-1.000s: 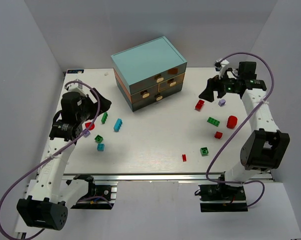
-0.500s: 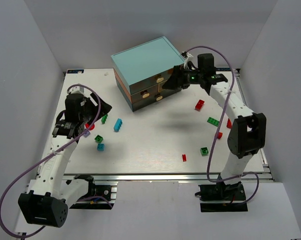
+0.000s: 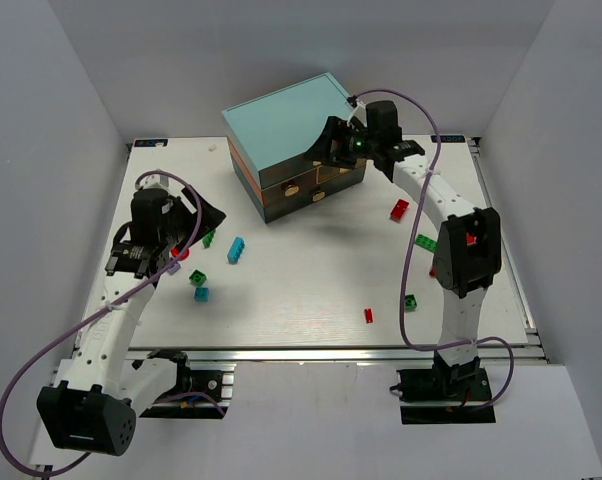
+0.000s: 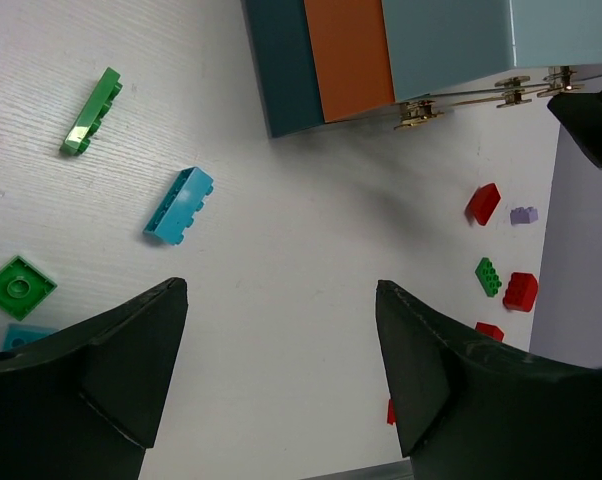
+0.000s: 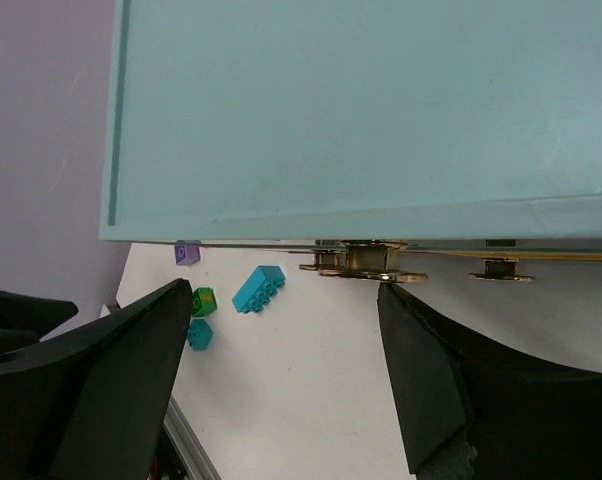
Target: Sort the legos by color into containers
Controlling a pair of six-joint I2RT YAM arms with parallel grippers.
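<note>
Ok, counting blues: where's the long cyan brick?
In the top view, the long cyan brick lies left of centre, just right of the slim green brick, in front of the drawer chest.

Right tool [image 3: 332, 149] now at chest [image 3: 286, 118]

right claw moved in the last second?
Yes. The right claw swung left in the top view, from well right of the chest to its front right corner, jaws open.
</note>
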